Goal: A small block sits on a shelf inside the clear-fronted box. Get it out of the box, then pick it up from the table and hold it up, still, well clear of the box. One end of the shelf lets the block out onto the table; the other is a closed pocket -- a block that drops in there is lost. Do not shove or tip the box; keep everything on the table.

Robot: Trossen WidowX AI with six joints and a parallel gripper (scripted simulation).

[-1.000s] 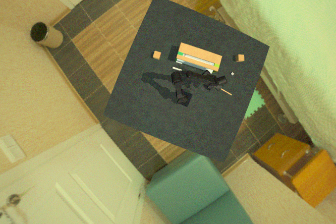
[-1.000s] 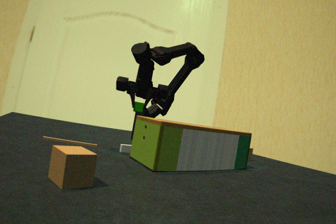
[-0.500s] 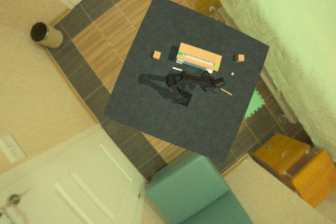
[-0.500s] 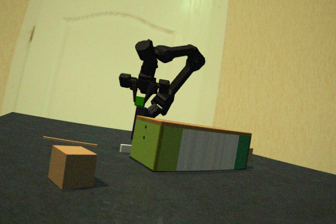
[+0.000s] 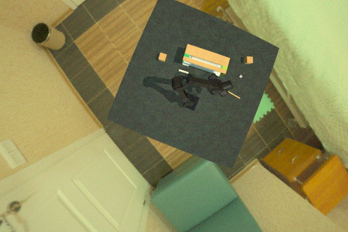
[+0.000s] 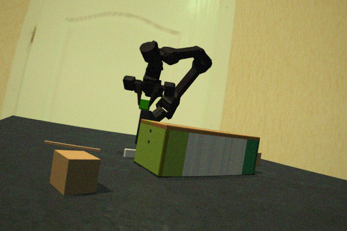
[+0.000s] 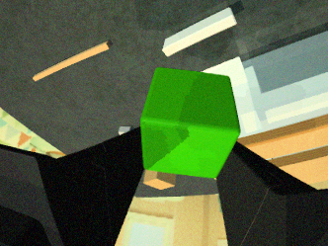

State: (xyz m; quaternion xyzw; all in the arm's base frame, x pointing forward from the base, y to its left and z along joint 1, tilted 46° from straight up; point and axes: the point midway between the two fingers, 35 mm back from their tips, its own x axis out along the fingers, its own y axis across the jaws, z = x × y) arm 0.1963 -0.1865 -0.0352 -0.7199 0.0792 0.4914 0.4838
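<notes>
The green block (image 6: 144, 104) (image 7: 190, 107) is pinched between the two fingers of my gripper (image 6: 144, 103) (image 7: 183, 138), which is shut on it. The block is in the air, above the level of the box top in the exterior view. The box (image 5: 207, 53) (image 6: 214, 154) (image 7: 296, 145) stands upright on the table, with an orange top and a clear front. In the top view the arm hides the block, and the hand is out in front of the box's right end. In the wrist view the box is to the right, behind the block.
Wooden cubes (image 5: 162, 57) (image 5: 248, 59) (image 6: 82, 174) stand beyond both ends of the box. A thin wooden stick (image 5: 233, 94) (image 6: 72, 145) (image 7: 71, 62) lies near the hand. A white bar (image 5: 183, 71) (image 7: 200, 33) lies before the box. A tiny pale cube (image 5: 240, 76) (image 7: 124, 130) lies to the right.
</notes>
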